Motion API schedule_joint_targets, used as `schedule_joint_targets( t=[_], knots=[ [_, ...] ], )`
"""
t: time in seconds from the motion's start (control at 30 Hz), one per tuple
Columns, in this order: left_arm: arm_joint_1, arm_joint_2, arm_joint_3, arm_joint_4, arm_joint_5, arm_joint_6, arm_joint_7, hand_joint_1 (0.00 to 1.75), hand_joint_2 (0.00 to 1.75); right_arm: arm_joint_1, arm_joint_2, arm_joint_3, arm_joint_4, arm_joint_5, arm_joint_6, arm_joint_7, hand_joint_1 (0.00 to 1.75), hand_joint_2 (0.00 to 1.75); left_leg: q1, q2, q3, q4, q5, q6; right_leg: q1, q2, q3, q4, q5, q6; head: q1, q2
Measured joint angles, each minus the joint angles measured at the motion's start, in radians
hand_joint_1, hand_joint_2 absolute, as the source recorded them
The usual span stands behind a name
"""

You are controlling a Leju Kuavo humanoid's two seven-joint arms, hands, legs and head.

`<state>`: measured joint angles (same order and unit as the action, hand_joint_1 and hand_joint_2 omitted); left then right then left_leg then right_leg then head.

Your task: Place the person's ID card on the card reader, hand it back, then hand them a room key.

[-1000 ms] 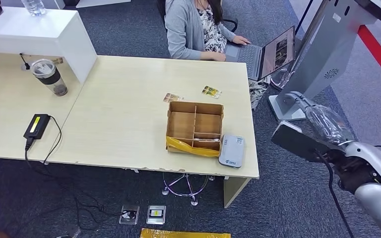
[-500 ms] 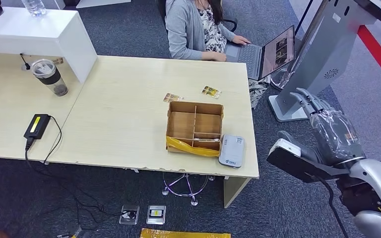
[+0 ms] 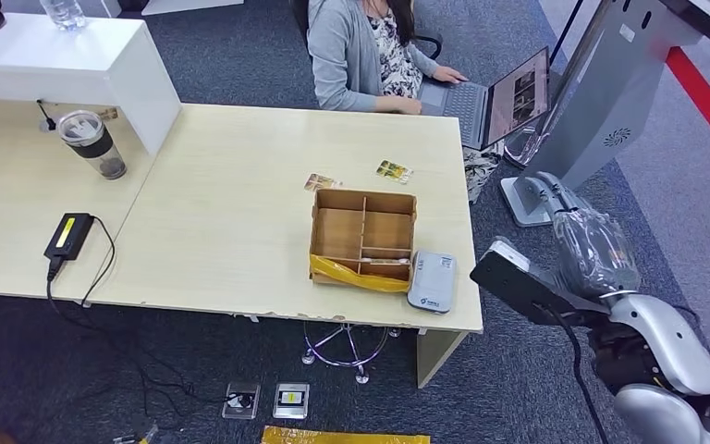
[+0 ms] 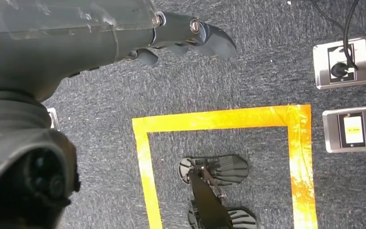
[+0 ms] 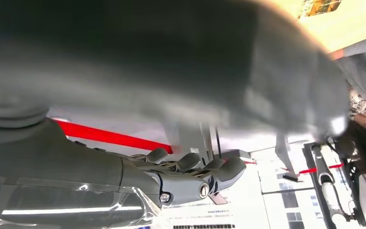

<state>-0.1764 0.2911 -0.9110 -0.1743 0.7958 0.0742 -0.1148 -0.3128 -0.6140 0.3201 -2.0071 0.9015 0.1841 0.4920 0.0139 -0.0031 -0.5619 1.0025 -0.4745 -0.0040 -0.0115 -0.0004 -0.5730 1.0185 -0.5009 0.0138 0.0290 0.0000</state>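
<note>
The ID card you need is not in either robot hand; two small cards (image 3: 395, 171) lie on the bench (image 3: 240, 203) beyond the cardboard box (image 3: 363, 238), near the seated person (image 3: 361, 51), and I cannot tell which, if either, is the ID. The card reader (image 3: 433, 281) sits at the near bench edge, touching the box's right side, with nothing on it. So, as I judge it, nothing is done yet: card to reader, hand-back and room key all remain. Your right robot hand (image 3: 584, 236) is off the bench over the carpet, empty, fingers extended and slightly apart. Your left robot hand (image 4: 181, 40) hangs over the floor, holding nothing, fingers loosely curled. Compared with half a second ago, the right arm has swung left toward the bench corner and the hand has risen a little.
</note>
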Motion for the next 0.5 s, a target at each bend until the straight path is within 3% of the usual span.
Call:
schedule_joint_targets(
  t=[0.2,0.5],
  knots=[
    [-0.001,-0.003,0.0,0.0,-0.002,0.001,0.0,0.0,0.0,-0.002,0.075,0.001,0.026,0.05,0.023,-0.014,0.0,1.75,0.0,0.0,0.0,0.0,0.0,0.0,0.0,0.0,0.0,0.0,0.0,0.0,0.0,0.0],
    [-0.004,-0.006,0.0,0.0,-0.015,0.002,0.0,0.0,0.0,-0.002,0.183,0.039,0.116,0.125,-0.036,-0.038,0.0,1.75,0.0,0.0,0.0,0.0,0.0,0.0,0.0,0.0,0.0,0.0,0.0,0.0,0.0,0.0]
  ],
)
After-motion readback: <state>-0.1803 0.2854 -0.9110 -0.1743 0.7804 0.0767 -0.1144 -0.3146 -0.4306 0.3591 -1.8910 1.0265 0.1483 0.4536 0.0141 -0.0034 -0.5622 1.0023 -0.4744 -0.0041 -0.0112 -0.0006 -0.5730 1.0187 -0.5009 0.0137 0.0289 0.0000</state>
